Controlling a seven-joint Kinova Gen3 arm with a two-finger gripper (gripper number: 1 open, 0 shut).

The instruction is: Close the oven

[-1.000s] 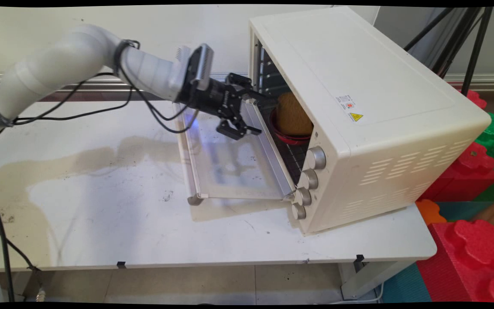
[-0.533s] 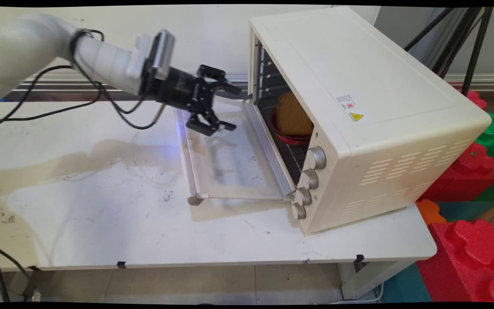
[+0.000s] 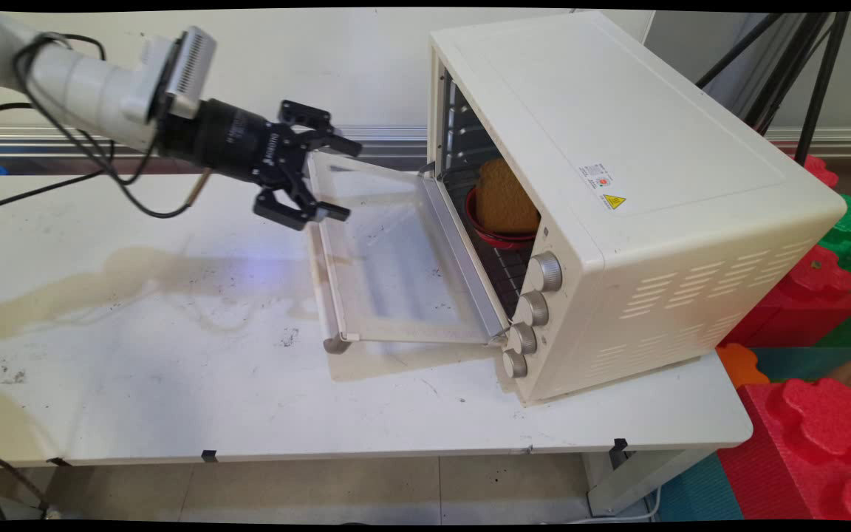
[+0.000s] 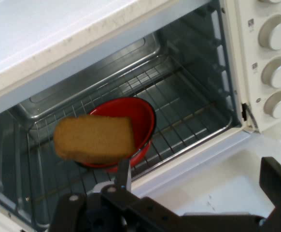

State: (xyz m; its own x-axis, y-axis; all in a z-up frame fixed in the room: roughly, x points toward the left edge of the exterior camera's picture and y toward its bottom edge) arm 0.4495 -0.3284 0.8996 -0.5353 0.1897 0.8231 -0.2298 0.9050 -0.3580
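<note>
Toast slice: one brown slice of toasted bread (image 3: 505, 197) is leaning upright in the round red bowl (image 3: 486, 231), so I am reading it as propped by the bowl's rim rather than lying flat.
Bowl: one, sitting on the wire rack (image 3: 503, 267) inside the cream-white metal toaster oven (image 3: 617, 199), just behind the door opening, on the far half of the rack.
Oven: one, standing on the right part of the white table (image 3: 174, 355), turned so that its mouth is facing left toward my arm.
Door: one glass oven door (image 3: 388, 258) is lying folded down flat toward the left, which is leaving the cavity open and the toast plainly showing in my hand view.
Knobs: four round silver knobs (image 3: 544, 272), running in a column down the oven's near front corner; my hand view is showing only three fully, with a fourth cut off at the edge.
Gripper: my black two-finger gripper (image 3: 340, 179) is hanging in the air with its fingers spread and nothing between them, just beside the door's far left corner and well apart from the toast.
Pointing: the hand is aiming right, straight at the oven mouth.
Background: red and green foam blocks (image 3: 817, 295) are stacked on the floor to the right.
</note>
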